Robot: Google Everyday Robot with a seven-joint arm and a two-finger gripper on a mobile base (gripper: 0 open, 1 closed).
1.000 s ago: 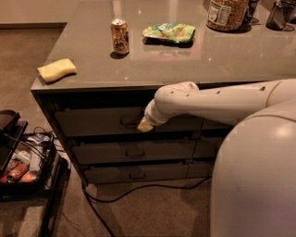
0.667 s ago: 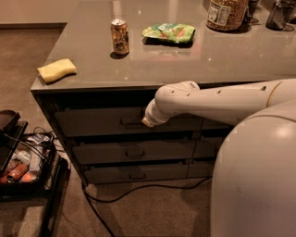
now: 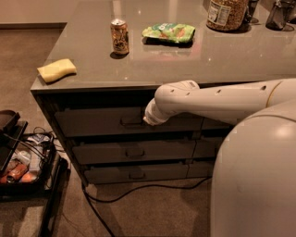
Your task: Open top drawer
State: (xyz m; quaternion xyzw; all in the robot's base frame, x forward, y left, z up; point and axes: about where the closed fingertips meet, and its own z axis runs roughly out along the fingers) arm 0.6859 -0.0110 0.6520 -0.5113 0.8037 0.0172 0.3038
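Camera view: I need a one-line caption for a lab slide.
Robot's gripper at the handle of the top drawer, below a counter holding a can, a sponge and a snack bag.

- This looks like an office snack kitchen: the desk [image 3: 194, 62] carries a soda can [image 3: 119, 37], snack bag [image 3: 168, 32], food jar [image 3: 226, 13] and sponge [image 3: 56, 70].
- Grey drawers [image 3: 134, 152] fill the desk's front; carpet [image 3: 152, 213] lies below.
- My pincer [image 3: 146, 121] is at the desk's top drawer [image 3: 92, 121].
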